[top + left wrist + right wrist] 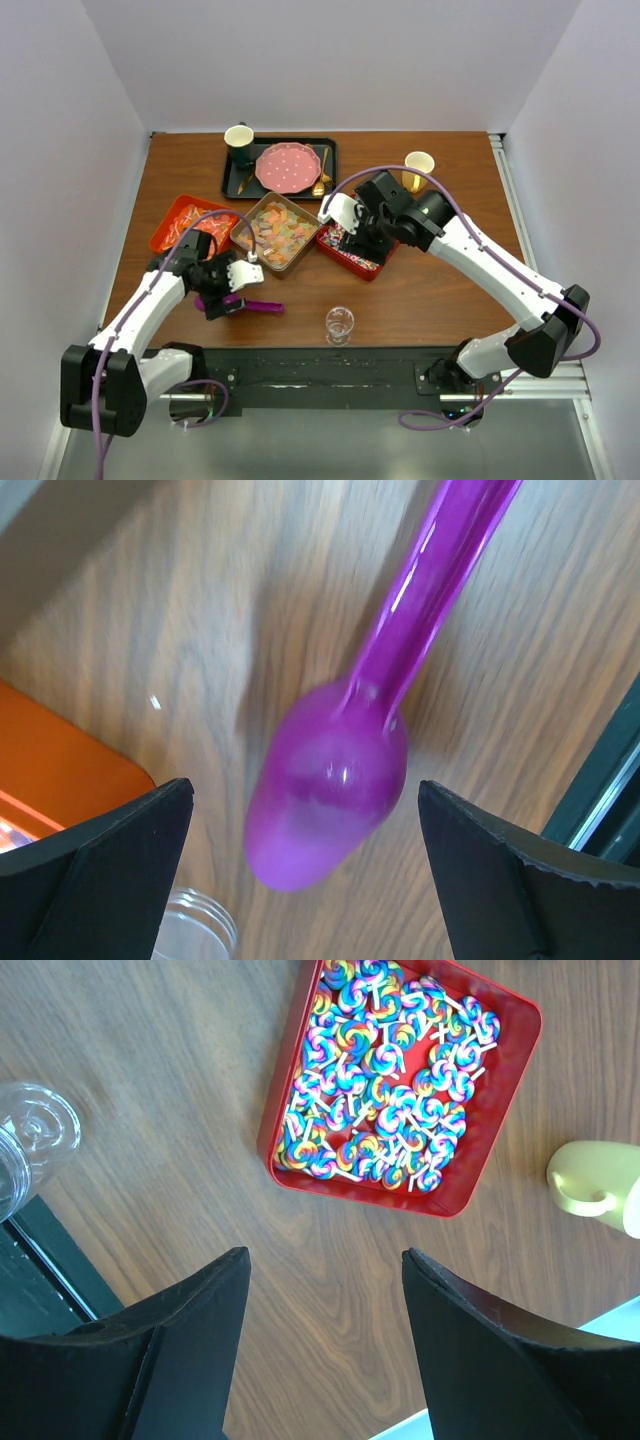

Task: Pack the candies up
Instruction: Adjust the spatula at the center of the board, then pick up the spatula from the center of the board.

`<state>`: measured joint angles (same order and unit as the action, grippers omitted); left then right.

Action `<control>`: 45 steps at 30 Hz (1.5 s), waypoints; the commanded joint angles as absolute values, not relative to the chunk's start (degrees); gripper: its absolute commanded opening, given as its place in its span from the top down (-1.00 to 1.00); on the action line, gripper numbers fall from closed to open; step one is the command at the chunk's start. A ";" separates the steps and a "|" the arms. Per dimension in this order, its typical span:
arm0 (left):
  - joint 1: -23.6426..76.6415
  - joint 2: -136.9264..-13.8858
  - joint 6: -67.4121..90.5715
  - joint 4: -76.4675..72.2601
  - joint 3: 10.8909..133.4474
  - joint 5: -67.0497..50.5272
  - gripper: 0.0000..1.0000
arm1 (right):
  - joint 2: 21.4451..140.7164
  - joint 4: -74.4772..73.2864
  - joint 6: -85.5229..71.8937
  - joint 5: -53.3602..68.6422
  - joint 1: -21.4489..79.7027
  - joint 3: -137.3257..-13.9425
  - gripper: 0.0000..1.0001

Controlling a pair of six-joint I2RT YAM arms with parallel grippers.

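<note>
Right wrist: swirled candies (385, 1080) beyond tool (325, 1260)

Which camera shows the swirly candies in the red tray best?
Right wrist: the swirled candies lie sharp and unobstructed in the red tray. Top view: small, partly under the right arm. Left wrist: none.

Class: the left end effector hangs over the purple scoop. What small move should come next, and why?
Probably lower the left end effector and close on the purple scoop: its jaws stand wide open astride the scoop, which lies ungripped on the table.
</note>
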<state>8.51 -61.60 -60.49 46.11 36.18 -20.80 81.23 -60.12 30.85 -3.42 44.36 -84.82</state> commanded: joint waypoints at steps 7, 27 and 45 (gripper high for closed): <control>0.62 -64.86 -68.64 42.29 32.00 -20.39 -0.99 | 79.36 -59.06 30.06 -1.76 44.12 -84.81 -0.32; 0.62 -71.08 -70.32 61.83 45.32 -36.64 0.42 | 77.94 -47.91 36.21 19.94 44.12 -87.17 -0.38; 1.85 -87.10 -59.07 75.50 67.93 -57.83 0.57 | 84.46 -35.77 55.11 22.24 57.39 -81.47 -0.32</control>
<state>1.10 -86.80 -62.98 73.01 63.99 -51.31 83.72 -40.56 51.24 22.06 56.49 -81.06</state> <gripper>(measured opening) 0.631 0.666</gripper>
